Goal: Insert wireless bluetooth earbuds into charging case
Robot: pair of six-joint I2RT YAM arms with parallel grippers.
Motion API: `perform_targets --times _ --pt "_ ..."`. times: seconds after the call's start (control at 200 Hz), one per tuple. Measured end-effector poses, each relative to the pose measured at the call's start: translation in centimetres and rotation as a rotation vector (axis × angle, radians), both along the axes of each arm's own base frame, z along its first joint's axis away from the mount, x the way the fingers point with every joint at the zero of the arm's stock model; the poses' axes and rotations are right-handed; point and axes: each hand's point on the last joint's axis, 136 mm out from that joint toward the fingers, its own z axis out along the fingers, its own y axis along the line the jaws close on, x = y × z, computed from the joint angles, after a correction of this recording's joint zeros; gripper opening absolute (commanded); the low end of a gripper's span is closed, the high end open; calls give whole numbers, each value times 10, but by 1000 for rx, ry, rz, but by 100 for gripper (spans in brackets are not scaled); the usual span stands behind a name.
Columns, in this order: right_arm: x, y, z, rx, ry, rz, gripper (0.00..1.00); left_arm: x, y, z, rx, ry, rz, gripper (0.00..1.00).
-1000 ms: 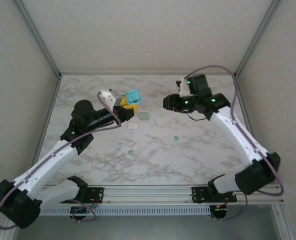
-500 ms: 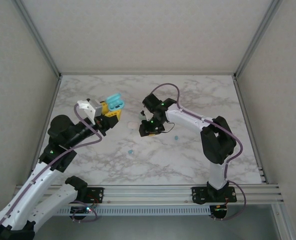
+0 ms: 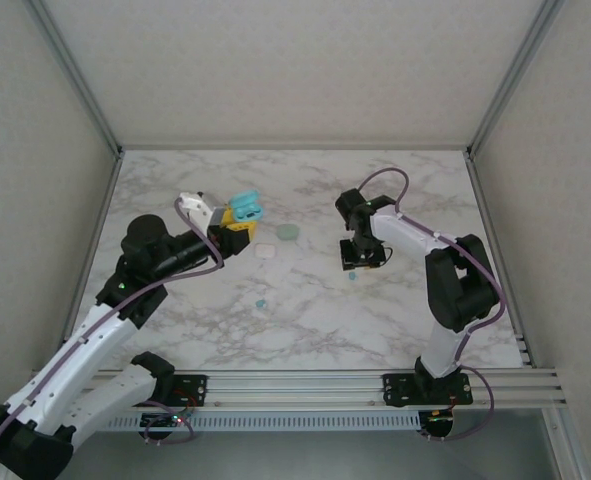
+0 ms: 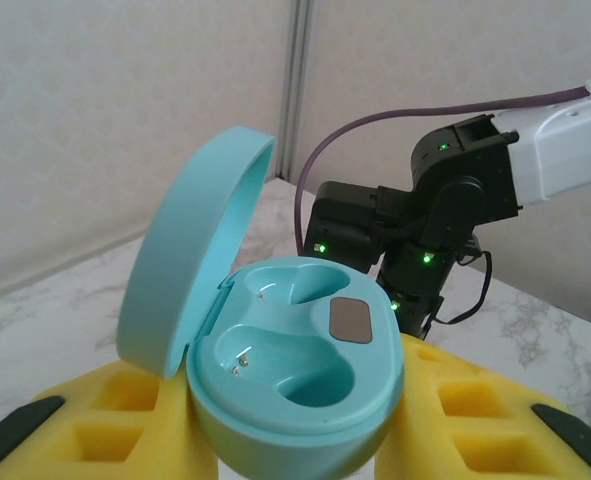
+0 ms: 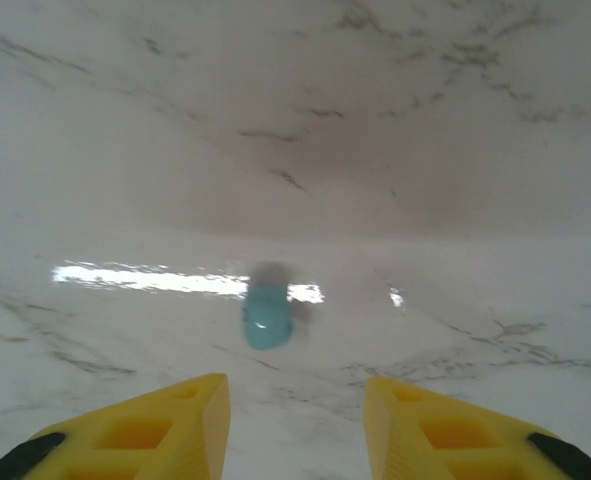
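Note:
My left gripper (image 4: 295,440) is shut on an open teal charging case (image 4: 300,375), held off the table with its lid (image 4: 190,260) up and both sockets empty. From above, that case (image 3: 244,209) sits at the left gripper (image 3: 237,222), left of centre. My right gripper (image 5: 295,420) is open and points down at the marble, with one teal earbud (image 5: 267,318) lying just ahead of its yellow fingers (image 5: 180,425), slightly left of the gap. The top view has the right gripper (image 3: 359,262) just above this earbud (image 3: 352,275). A second teal earbud (image 3: 261,303) lies nearer the front.
A pale green rounded case (image 3: 288,232) and a whitish one (image 3: 266,252) rest on the marble table (image 3: 305,330) between the two grippers. Walls and metal posts close in the back and both sides.
The right arm swung in from the back right to the centre, then came back right to hover over the teal earbud. The left gripper with the case drifted left, then back right.

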Motion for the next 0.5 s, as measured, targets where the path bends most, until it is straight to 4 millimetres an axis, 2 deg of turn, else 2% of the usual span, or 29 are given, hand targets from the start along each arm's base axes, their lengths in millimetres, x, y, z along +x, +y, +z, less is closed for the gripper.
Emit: perform_targets --times 0.255,0.501 --pt "2 1 -16 -25 41 40 35 1 -5 -2 -2 5 -24 32" --pt "4 5 -25 -23 65 48 34 3 -7 -4 1 11 -28 32"
